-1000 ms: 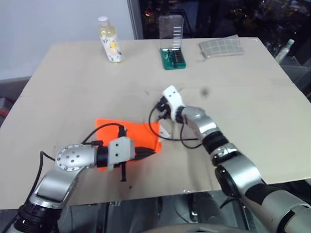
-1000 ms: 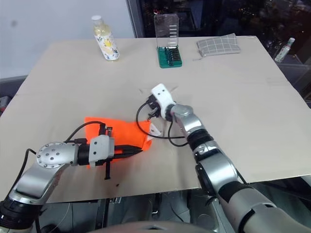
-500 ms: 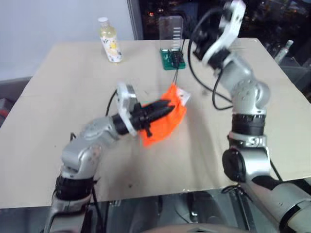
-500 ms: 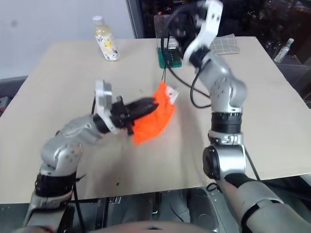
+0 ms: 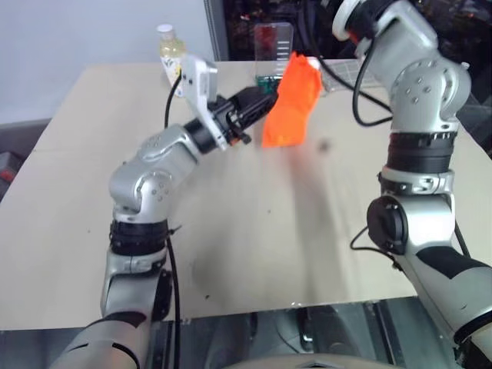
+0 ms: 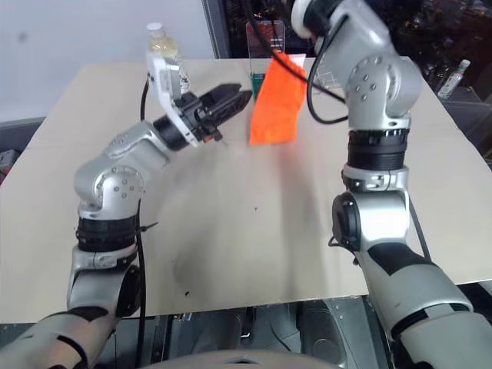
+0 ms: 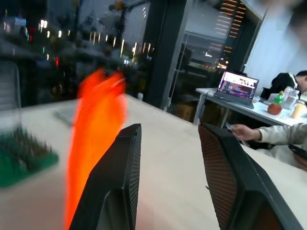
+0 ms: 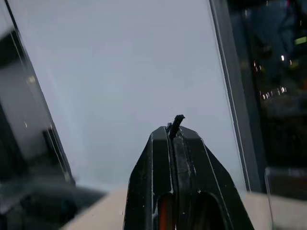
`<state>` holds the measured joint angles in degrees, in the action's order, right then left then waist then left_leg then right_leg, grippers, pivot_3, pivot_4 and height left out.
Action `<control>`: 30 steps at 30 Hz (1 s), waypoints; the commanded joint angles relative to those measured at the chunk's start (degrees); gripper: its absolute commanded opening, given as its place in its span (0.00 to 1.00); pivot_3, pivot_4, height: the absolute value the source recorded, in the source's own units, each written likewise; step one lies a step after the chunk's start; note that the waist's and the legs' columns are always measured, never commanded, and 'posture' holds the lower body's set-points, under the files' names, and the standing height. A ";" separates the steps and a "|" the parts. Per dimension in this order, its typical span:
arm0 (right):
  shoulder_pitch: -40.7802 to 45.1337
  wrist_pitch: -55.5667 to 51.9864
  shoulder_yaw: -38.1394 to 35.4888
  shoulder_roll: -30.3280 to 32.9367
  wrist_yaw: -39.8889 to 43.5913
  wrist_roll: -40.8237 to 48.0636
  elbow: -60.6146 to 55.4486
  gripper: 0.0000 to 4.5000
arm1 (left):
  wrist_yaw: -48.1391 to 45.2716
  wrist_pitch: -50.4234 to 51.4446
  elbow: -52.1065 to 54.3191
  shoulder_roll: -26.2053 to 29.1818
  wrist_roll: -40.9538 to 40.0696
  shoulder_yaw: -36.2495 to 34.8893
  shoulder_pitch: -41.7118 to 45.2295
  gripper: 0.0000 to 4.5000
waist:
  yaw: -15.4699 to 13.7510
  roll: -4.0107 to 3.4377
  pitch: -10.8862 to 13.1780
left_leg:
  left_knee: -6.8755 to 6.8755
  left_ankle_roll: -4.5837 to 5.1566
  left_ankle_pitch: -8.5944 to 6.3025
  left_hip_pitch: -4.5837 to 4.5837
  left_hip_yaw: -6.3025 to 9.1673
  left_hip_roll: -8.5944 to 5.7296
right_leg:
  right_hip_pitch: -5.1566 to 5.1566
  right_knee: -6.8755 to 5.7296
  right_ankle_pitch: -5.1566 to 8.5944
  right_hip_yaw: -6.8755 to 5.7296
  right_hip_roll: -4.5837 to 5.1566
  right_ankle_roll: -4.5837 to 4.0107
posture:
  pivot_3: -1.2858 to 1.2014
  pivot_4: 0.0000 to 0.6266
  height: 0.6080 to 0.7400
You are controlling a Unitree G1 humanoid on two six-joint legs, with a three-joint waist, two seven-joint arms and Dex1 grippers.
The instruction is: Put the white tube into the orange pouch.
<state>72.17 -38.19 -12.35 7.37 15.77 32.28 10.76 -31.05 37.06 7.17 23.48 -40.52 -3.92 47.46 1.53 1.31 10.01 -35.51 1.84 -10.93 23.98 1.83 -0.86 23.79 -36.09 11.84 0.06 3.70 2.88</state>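
Beige table [image 5: 323, 231] lying under both raised arms, orange pouch [image 5: 292, 100] hanging in mid-air above it, right gripper [image 8: 173, 132] pinching its dark cord [image 8: 176, 120], left gripper [image 5: 265, 100] beside it, fingers apart, holding nothing

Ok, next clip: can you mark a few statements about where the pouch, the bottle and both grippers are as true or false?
1. The orange pouch lies flat on the table. False: it hangs in the air above it.
2. The left gripper has its fingers apart. True.
3. The pouch is clamped between the left gripper's fingers. False: it hangs beside them.
4. The right gripper is shut on the pouch's dark cord. True.
5. The clear bottle lies tipped over at the table's near edge. False: it stands upright at the far edge.
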 commanded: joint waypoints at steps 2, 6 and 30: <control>-4.27 -2.31 1.97 1.73 -1.40 -0.13 -10.65 0.00 | -3.62 -2.07 -2.05 0.26 3.64 2.45 5.41 0.43 | -0.27 -0.01 0.00 | 0.03 0.00 0.00 0.00 0.02 0.00 | 0.00 0.04 0.00 -0.02 0.00 0.00 | 0.52 0.24 1.00; -9.52 -6.19 0.73 2.02 -4.98 1.98 -18.48 0.00 | -8.57 -0.55 -0.19 1.72 0.72 0.75 2.39 0.43 | -0.19 -0.02 0.01 | 0.13 0.00 0.00 0.00 -0.01 0.02 | 0.04 0.09 0.00 0.01 -0.02 0.00 | 0.52 0.24 1.00; -3.94 -8.36 -1.19 5.02 -8.85 8.58 -23.05 0.00 | -7.50 -4.71 -8.01 6.96 7.72 -4.69 -4.37 0.43 | 0.04 0.00 -0.01 | 0.12 0.01 0.00 -0.08 0.00 0.05 | -0.02 0.10 0.01 0.02 -0.03 0.00 | 0.52 0.24 1.00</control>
<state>66.86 -48.75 -13.37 10.89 4.94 41.55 -13.96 -38.94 34.09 -1.05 30.75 -33.08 -6.93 41.82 1.56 1.31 10.00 -35.38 1.85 -10.94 23.91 1.81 -0.82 23.78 -35.98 11.84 0.09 3.67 2.88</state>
